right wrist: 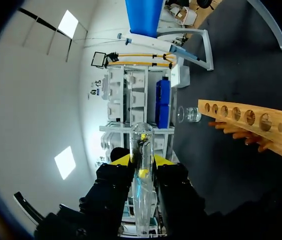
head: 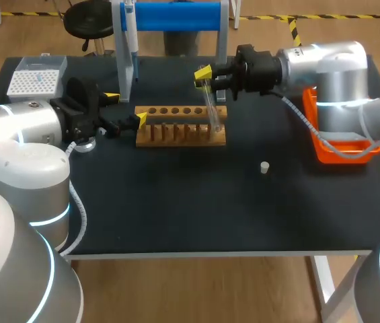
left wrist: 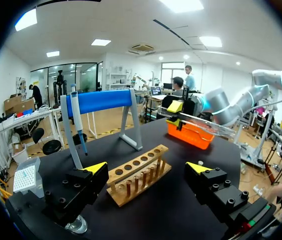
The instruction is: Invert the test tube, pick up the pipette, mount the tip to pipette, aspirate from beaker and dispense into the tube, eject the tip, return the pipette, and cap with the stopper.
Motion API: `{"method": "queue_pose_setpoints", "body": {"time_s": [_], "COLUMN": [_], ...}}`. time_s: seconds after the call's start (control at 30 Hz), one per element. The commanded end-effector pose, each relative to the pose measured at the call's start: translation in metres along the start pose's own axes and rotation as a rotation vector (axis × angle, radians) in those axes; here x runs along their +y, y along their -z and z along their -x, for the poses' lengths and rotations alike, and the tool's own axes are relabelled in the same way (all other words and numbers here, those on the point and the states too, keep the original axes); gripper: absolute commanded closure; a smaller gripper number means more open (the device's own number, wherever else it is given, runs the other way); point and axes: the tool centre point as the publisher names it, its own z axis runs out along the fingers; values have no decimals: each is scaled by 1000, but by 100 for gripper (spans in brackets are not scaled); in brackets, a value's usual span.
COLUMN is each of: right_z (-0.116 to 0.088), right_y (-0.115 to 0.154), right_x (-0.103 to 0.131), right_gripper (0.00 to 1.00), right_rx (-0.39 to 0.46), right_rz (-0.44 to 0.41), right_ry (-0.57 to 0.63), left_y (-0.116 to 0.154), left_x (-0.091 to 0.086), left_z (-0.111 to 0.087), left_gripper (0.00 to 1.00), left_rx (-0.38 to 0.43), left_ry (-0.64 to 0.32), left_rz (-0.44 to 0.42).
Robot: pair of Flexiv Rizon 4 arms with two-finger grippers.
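My right gripper is shut on a clear test tube. The tube hangs tilted, its lower end at the right end of the wooden rack. In the right wrist view the tube stands between the fingers of that gripper, with the rack off to one side. My left gripper stands open left of the rack with nothing in it; its wrist view shows it facing the rack. The pipette hangs on the blue stand. A small white stopper lies on the table.
A tip box sits at the back left. A glass beaker stands just under my left gripper. An orange tray lies at the right, below my right arm. The blue-barred stand rises behind the rack.
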Motion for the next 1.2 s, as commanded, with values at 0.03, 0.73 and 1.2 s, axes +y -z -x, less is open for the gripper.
{"method": "queue_pose_setpoints", "body": {"time_s": [0.03,0.73,1.2], "right_z": [0,-1,-1], "right_y": [0,1,1], "right_x": [-2,-3,-3], "right_gripper": [100,100,100], "right_rx": [0,22,22], "right_rz": [11,24,24], "right_ry": [1,0,0], "left_y": [0,0,2], "left_x": [1,1,-9], "left_z": [0,0,9], "left_gripper": [0,0,0], "left_rx": [2,2,107], "left_ry": [1,1,-448], "left_rz": [-6,-6,-355]}}
